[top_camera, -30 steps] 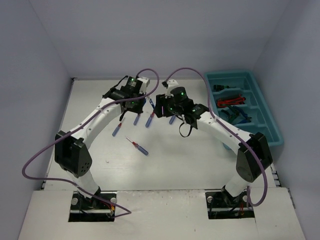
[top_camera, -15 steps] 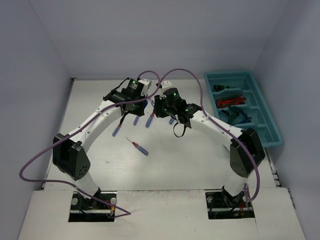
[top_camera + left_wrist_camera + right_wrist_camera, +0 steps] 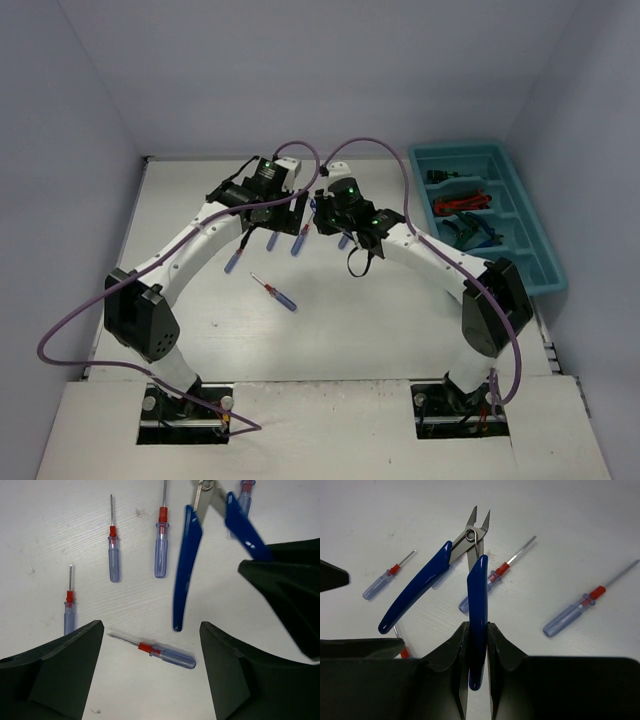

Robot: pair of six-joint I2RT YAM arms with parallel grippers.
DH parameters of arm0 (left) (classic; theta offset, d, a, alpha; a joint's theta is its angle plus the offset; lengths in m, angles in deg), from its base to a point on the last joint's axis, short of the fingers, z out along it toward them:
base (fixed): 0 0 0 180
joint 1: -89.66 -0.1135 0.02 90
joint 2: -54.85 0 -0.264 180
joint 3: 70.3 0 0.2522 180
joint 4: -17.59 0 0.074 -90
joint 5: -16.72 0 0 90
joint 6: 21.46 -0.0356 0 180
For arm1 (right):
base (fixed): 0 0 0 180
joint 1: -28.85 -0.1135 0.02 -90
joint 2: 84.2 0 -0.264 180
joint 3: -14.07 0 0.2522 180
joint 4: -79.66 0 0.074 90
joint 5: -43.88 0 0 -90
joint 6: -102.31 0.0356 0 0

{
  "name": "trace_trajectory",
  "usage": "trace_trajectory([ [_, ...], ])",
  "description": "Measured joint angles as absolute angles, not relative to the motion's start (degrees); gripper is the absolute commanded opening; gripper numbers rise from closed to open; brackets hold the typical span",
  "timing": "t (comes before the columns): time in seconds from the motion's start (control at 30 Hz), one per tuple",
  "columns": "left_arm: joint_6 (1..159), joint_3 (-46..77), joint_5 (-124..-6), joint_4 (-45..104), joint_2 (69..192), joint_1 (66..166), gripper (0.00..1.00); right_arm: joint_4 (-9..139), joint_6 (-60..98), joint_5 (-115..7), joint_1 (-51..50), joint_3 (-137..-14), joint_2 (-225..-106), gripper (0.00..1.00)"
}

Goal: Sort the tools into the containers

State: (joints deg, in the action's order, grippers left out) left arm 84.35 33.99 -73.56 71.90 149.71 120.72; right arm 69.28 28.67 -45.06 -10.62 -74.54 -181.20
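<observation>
Pliers (image 3: 477, 587) with blue handles and a steel nose sit pinched by one handle in the right claw (image 3: 477, 627), over slim blue-handled screwdrivers (image 3: 161, 555) lying on the white surface (image 3: 60, 520). Left claw (image 3: 150, 627) hangs spread apart just beside them.

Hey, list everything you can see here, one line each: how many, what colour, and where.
screwdrivers: five, clear blue handles with red collars, loose on the table around its middle
pliers: one, blue handles, held above the screwdrivers
tray: one, teal, far right of the table
tray contents: too small to count, red, black and blue, in the far and middle compartments
table: one, white
left tool: black, open and empty, above the screwdrivers
right tool: black, shut on one pliers handle
</observation>
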Motion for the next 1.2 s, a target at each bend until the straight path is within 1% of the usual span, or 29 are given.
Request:
trace_trajectory([
  [0.1, 84.66, 33.99, -74.39, 71.95, 148.28, 120.73, 0.78, 68.87, 30.47, -43.89, -8.09, -71.48, -178.11, 0.0],
  [0.2, 84.97, 33.99, -75.16, 71.95, 145.79, 120.73, 0.78, 69.07, 33.03, -43.26, -2.81, -67.78, -173.29, 0.0],
  [0.27, 85.16, 33.99, -75.57, 71.95, 143.82, 120.73, 0.78, 68.97, 34.95, -42.73, 2.63, -64.59, -168.83, 0.0],
  [0.4, 85.28, 33.04, -76.0, 71.76, 139.42, 120.73, 0.78, 69.36, 39.12, -41.33, 16.56, -59.21, -160.35, 0.0],
  [0.53, 85.31, 29.42, -76.16, 71.66, 135.2, 120.73, 0.78, 70.04, 44.71, -41.99, 30.63, -53.95, -155.15, 0.0],
  [0.67, 85.4, 25.32, -76.14, 72.13, 132.58, 120.73, 0.78, 70.15, 48.91, -45.32, 41.84, -50.2, -155.4, 0.0],
  [0.73, 85.51, 23.52, -76.13, 72.3, 131.64, 120.66, 0.78, 71.01, 50.88, -47.77, 45.77, -48.81, -156.97, 0.0],
  [0.8, 85.55, 21.96, -76.13, 72.45, 130.68, 120.57, 0.78, 72.16, 52.82, -50.03, 48.35, -47.66, -159.1, 0.0],
  [0.93, 85.58, 20.43, -76.16, 72.69, 129.03, 120.32, 0.78, 74.55, 55.86, -53.76, 50.08, -46.45, -163.77, 0.0],
  [0.97, 85.58, 20.39, -76.16, 72.69, 128.67, 120.29, 0.78, 75.15, 56.41, -54.58, 50.31, -46.16, -164.67, 0.02],
  [1.07, 85.62, 20.28, -76.18, 72.65, 127.41, 120.29, 0.78, 76.55, 57.56, -56.2, 50.62, -45.59, -166.82, 0.15],
  [1.1, 85.62, 20.13, -76.19, 72.63, 126.95, 120.29, 0.78, 76.98, 57.82, -56.76, 50.63, -45.43, -167.29, 0.21],
  [1.2, 85.6, 19.67, -76.32, 72.66, 126.03, 120.29, 0.78, 78.23, 58.43, -58.16, 50.63, -45.1, -168.22, 0.46],
])
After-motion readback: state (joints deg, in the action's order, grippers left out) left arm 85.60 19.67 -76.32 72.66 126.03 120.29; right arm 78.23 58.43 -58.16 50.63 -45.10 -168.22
